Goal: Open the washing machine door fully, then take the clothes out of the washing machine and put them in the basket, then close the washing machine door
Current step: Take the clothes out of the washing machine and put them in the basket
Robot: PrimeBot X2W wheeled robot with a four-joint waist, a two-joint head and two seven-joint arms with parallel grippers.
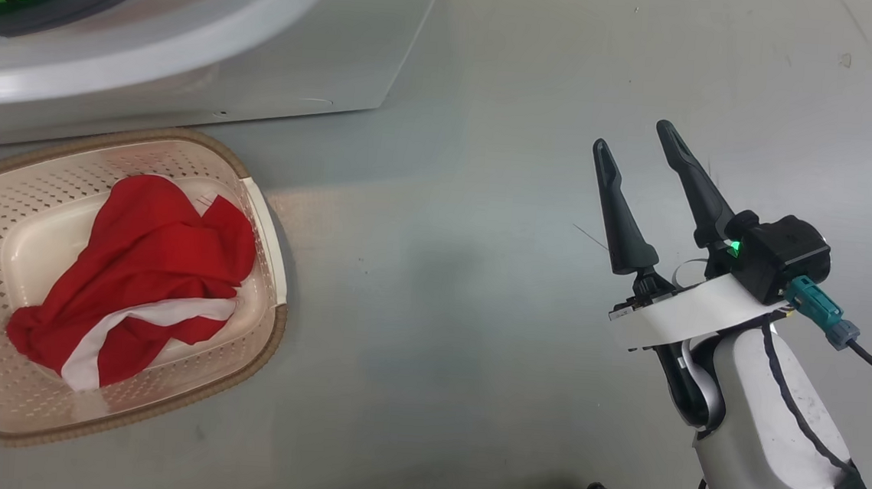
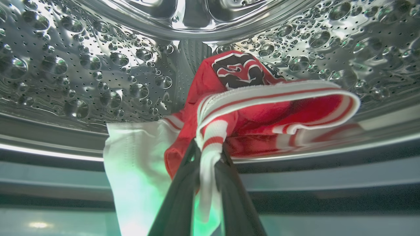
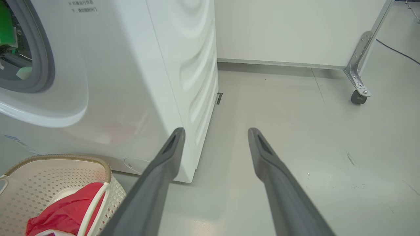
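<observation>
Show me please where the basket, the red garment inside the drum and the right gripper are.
basket (image 1: pixel 273 340), head view, on its brown rim.
red garment in the drum (image 2: pixel 249 114), left wrist view, on the red cloth under the striped band.
right gripper (image 1: pixel 634 136), head view, midway between its two fingertips.

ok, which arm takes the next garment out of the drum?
Left. The left tool is shut on the striped trim of the red garment inside the drum; the right tool stands open over the floor.
</observation>
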